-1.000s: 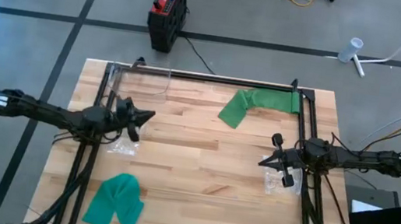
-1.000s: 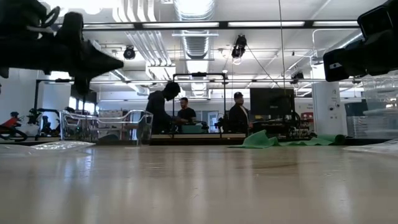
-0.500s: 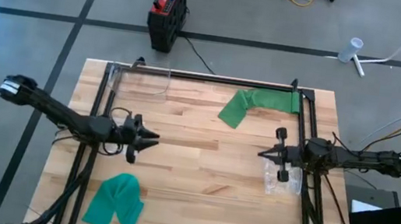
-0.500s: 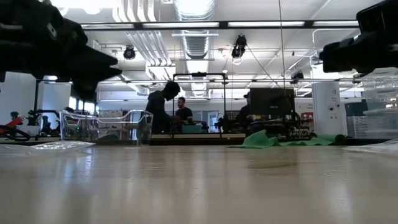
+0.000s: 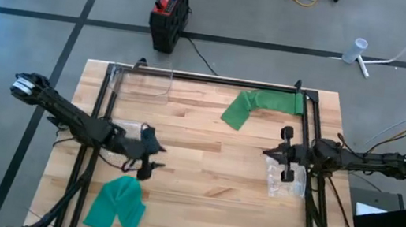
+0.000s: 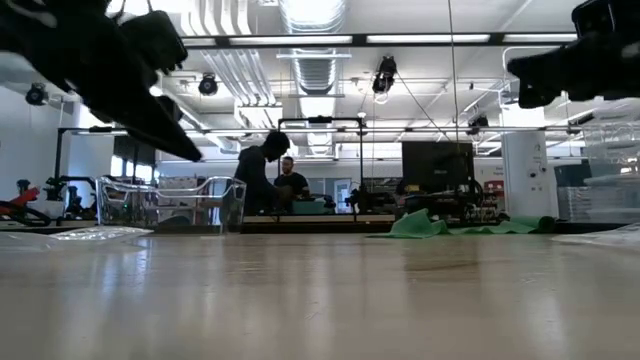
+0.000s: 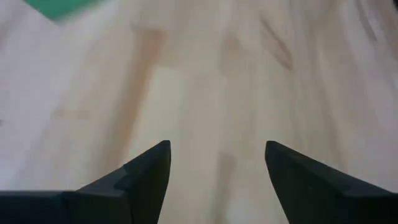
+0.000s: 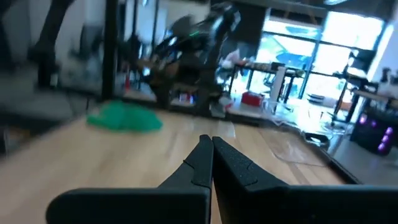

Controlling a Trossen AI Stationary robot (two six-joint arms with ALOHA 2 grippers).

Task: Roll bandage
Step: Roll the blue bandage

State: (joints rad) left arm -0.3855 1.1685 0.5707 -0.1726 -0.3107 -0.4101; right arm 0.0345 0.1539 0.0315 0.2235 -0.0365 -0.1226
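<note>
Bandage pieces lie at two spots on the desk (image 5: 195, 168): a folded green bandage (image 5: 117, 205) at the near left corner, and a longer green strip (image 5: 255, 107) at the far right. Just beyond the near one hovers the left gripper (image 5: 149, 156), fingers spread wide over bare wood. Farther right, the right gripper (image 5: 271, 152) hangs above the desk, fingers pressed together and holding nothing.

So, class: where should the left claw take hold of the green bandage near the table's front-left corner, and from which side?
Take the folded green bandage at its upper hump, from above; the open left claw hovers just beyond that end, and the cloth lies flat on the table.
</note>
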